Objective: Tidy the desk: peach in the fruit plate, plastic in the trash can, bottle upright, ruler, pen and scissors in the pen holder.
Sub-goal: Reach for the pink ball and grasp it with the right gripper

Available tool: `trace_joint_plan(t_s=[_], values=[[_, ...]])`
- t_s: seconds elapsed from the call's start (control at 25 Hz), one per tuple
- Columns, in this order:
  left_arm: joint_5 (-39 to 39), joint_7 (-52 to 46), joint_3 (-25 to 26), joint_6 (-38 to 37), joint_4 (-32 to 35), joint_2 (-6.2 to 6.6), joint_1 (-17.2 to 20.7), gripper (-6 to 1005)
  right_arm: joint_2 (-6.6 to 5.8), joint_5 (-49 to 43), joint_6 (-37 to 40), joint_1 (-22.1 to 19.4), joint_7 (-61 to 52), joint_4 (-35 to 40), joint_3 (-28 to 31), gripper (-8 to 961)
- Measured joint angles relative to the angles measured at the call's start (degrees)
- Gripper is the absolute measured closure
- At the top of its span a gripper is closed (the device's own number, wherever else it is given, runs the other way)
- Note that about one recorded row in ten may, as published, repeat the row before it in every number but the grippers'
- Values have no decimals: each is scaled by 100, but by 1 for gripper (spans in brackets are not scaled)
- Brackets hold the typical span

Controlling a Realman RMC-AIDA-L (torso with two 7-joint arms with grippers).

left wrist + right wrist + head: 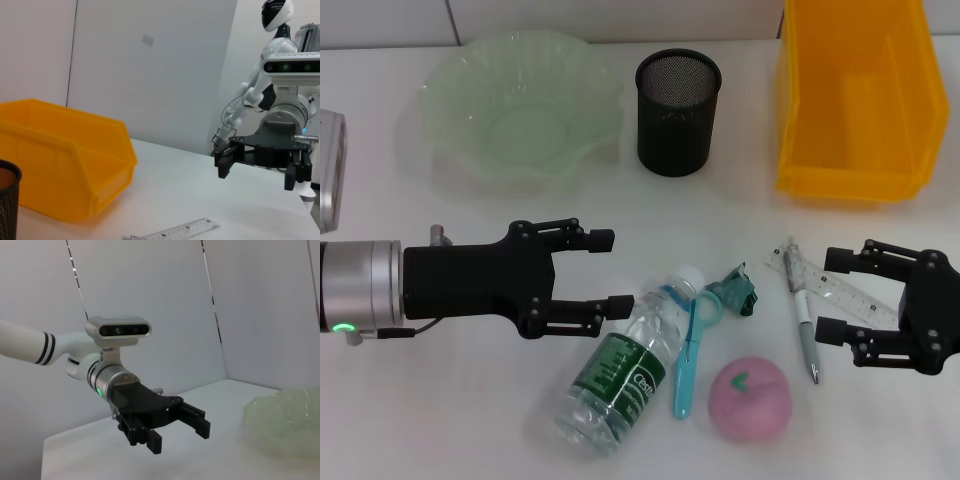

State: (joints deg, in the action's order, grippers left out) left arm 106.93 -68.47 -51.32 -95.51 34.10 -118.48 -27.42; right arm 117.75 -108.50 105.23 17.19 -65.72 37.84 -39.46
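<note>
Left gripper (pixel 605 272) reaches in horizontally from the robot's left, fingers spread wide and holding nothing, tips pointing toward the right arm, hovering above the table (pixel 450 400). The bottle (pixel 625 365) lies on its side just beyond and below the lower fingertip, cap (pixel 688 279) end pointing away from the robot, label facing up. Right gripper (pixel 830 295) comes in from the robot's right at similar height, also horizontal, fingers apart and empty, tips facing the left gripper. Ruler (pixel 840 288) lies under and between its fingers; pen (pixel 803 325) sits just off its fingertips, touching or overlapping the ruler's far end. Blue scissors (pixel 690 350) lie between the two grippers, touching the bottle's side, with the crumpled green plastic (pixel 735 293) beside the scissor handles. Peach (pixel 751 400) sits near the robot, below the gap between the grippers. Beyond both grippers: green fruit plate (pixel 520 105) ahead of the left one, black mesh pen holder (pixel 678 112) in the middle, yellow bin (pixel 855 95) ahead of the right one.
</note>
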Motion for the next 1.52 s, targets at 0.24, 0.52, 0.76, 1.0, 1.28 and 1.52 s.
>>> trace_joint_plan(t_s=[0.24, 0.52, 0.76, 1.0, 1.28, 1.52], values=[[-5, 20, -1, -3, -6, 0, 44, 189, 36, -21, -36, 2, 0, 1, 21, 136], [-21, 54, 23, -33, -15, 0, 88, 189, 33, -23, -1, 7, -250, 221, 12, 137], [-26, 59, 46, -45, -1, 14, 137, 188, 43, -644, 409, 12, -1921, 1737, -10, 136], [-32, 49, 122, -51, 88, 33, 278, 188, 133, -1609, 1143, 472, -3426, 3145, -354, 145], [-33, 74, 529, -310, 284, 35, 500, 188, 150, -2238, 981, 1134, -4902, 3850, -1763, 162], [-33, 72, 600, -411, 337, 38, 524, 189, 160, -2669, 238, 1479, -5529, 3875, -3203, 175]])
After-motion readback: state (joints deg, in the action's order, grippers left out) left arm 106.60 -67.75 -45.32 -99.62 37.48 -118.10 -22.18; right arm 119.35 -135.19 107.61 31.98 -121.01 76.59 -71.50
